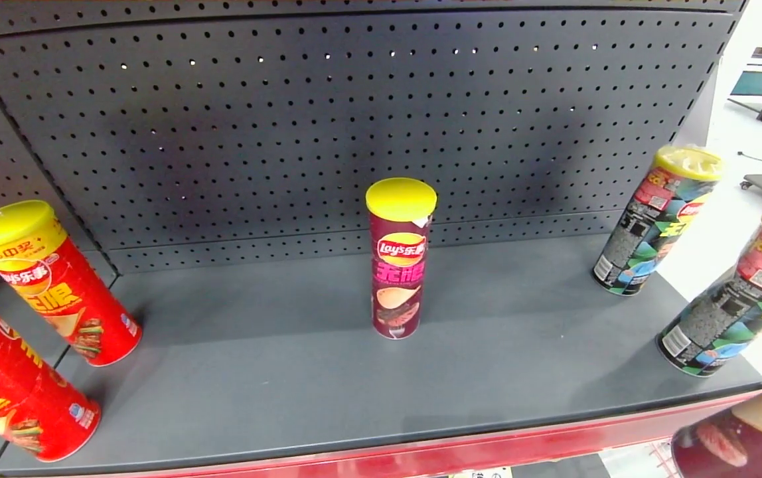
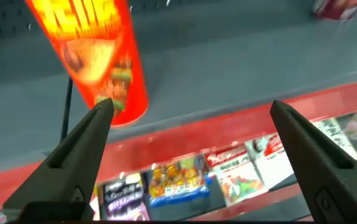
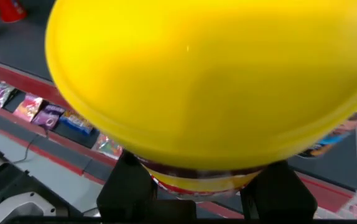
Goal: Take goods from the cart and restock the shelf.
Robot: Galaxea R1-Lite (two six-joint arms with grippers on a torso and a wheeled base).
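1. Two claws are working here. The right claw (image 3: 200,182) is clamping its fingers on either side of the held maroon can (image 3: 197,81), just under the yellow lid. That grip is leaving the base free for setting down.
2. The left claw (image 2: 192,107) is hanging with its fingers spread wide and nothing between them. A red can (image 2: 97,56) is standing just ahead of it on the shelf (image 2: 241,56), and packets (image 2: 178,180) are lying on the tier below.
3. Colour appears to be governing the grouping. Black cans (image 1: 660,222) are standing nearest the right claw, and the centre maroon can (image 1: 399,265) is standing farther along, between the two claws.
4. Judging by that, the held can is probably heading for the bare space beside its matching twin.
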